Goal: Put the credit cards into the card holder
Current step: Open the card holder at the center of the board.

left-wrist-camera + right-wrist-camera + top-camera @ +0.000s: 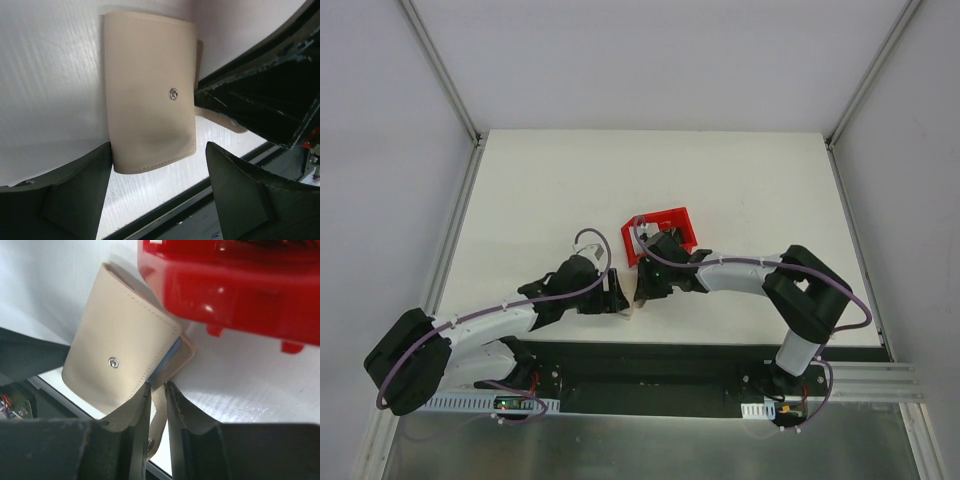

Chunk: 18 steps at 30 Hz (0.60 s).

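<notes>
The tan card holder (147, 90) lies folded near the table's front edge, its snap stud (173, 93) facing up. My left gripper (157, 150) is open, with the holder's near end between its fingers and the left finger beside the corner. My right gripper (158, 386) is slightly open over the holder's closing flap (159, 415), which runs down between its fingers. A pale blue edge (165, 359) shows between the holder's layers. In the top view both grippers (617, 293) (647, 290) meet over the card holder (631, 311). No credit cards are in view.
A red plastic bin (665, 232) stands just behind the right gripper and fills the top of the right wrist view as the red bin (235, 285). The table's front edge and a dark rail (200, 200) lie right below the holder.
</notes>
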Each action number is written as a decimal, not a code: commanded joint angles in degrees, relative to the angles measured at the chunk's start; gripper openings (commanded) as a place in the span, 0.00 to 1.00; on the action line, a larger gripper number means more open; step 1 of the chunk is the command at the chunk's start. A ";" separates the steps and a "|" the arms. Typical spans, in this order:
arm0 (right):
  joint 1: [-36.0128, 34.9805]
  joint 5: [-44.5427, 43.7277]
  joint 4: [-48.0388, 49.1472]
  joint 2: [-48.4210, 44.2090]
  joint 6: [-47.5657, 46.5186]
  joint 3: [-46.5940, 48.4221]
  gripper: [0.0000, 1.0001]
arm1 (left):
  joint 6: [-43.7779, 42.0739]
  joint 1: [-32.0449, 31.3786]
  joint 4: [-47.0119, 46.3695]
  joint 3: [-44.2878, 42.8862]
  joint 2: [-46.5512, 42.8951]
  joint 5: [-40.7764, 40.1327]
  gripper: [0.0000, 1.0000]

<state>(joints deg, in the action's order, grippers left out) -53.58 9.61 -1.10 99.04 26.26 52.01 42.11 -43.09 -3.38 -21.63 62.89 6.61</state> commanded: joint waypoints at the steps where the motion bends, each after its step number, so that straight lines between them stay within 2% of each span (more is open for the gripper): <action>1: 0.14 -1.08 -2.32 1.41 -2.35 1.96 0.23 | 8.86 -4.01 -2.25 2.11 -0.93 0.60 0.72; 7: 0.41 -1.69 -4.08 -0.07 -3.93 1.43 0.24 | 12.83 -7.27 -2.07 4.04 -3.03 -1.95 0.72; 12: 1.37 -2.75 -5.31 -2.27 -5.08 0.64 0.25 | 9.67 -7.27 5.12 1.86 -7.60 -6.26 0.80; 18: 1.73 -1.87 -5.22 -2.10 -5.61 -0.06 0.26 | 4.39 -7.27 14.17 -4.47 -8.58 -11.87 0.84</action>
<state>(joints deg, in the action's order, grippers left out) -52.23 8.62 -3.79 98.41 22.11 52.75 50.48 -49.91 3.84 -20.97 55.05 0.34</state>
